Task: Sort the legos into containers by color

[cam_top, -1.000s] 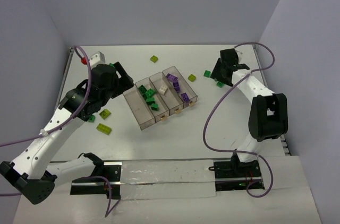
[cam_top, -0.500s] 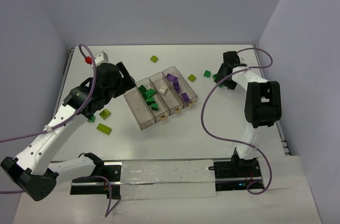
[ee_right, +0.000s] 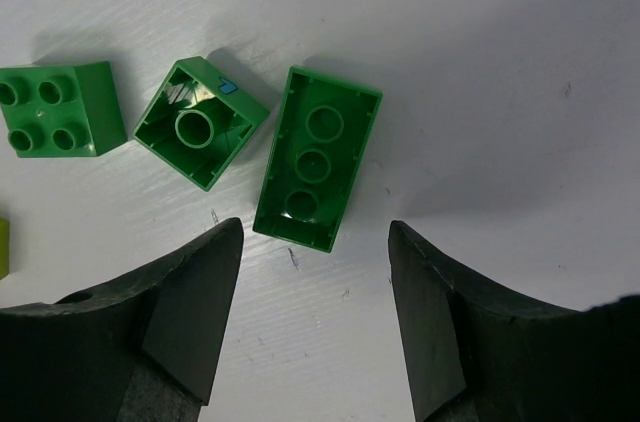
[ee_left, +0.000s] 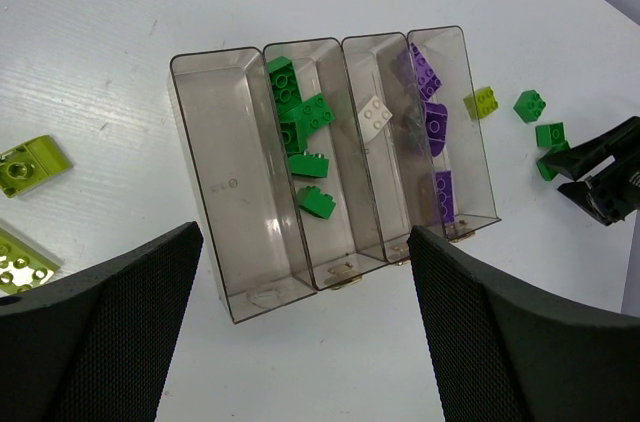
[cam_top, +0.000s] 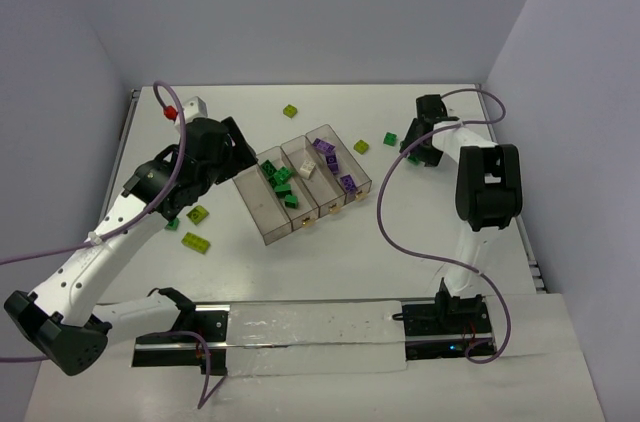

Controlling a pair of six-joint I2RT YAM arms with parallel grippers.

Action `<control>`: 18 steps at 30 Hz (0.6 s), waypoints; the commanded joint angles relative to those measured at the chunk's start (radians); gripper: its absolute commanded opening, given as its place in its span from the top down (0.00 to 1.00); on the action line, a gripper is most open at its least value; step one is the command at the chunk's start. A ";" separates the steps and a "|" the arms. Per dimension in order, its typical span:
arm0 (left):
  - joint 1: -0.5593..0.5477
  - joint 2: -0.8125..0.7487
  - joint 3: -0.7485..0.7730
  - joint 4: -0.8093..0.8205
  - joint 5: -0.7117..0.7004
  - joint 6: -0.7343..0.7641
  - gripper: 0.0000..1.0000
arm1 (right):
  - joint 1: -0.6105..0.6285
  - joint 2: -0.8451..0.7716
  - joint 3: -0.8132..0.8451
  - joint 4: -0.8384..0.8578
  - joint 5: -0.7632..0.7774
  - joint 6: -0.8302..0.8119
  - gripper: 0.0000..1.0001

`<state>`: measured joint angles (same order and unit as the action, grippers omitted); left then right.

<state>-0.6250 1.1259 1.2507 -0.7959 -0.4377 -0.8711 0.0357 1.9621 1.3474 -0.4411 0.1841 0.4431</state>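
Your right gripper (ee_right: 312, 242) is spread wide and holds nothing. Its fingers (ee_right: 190, 292) stand either side of the near end of a long green brick (ee_right: 318, 157), which lies studs-down on the table (ee_right: 520, 62). Just beside it, on the left of the wrist view, is an upturned square brick (ee_right: 200, 122). Past that sits a studs-up square brick (ee_right: 55, 109), also green. All three lie well apart from the tray (ee_left: 388, 212), off its purple end.

Your left gripper (ee_left: 305, 242) is open and empty too, hanging above the tray. The first compartment (ee_left: 225, 182) is bare. The second holds the dark green bricks (ee_left: 300, 122), the third the white brick (ee_left: 376, 114) and the fourth the purple bricks (ee_left: 437, 127). Yellow-green bricks (cam_top: 197, 214) lie loose on the table.

You look to be at the pick of the long green brick. It sits slightly askew to the jaws, so square up, come down and close across its narrow width. Mind the upturned neighbour near the left finger. The brick then belongs in the second compartment.

Compared with a second ago, your right gripper has come down toward these bricks. Your left arm has barely moved. The tray and its contents are unchanged.
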 commanded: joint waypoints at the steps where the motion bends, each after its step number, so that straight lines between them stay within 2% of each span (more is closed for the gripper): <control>1: 0.002 0.000 0.032 0.046 0.005 0.017 0.08 | 0.000 0.009 0.050 0.003 0.011 -0.018 0.34; 8: 0.002 -0.006 0.027 0.044 -0.001 0.017 0.08 | 0.000 0.032 0.076 -0.027 0.035 -0.018 0.41; 18: 0.002 -0.024 0.019 0.040 -0.007 0.017 0.08 | 0.000 0.083 0.141 -0.075 0.033 -0.021 0.42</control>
<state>-0.6250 1.1259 1.2507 -0.7959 -0.4381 -0.8703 0.0357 2.0185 1.4328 -0.4819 0.1986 0.4286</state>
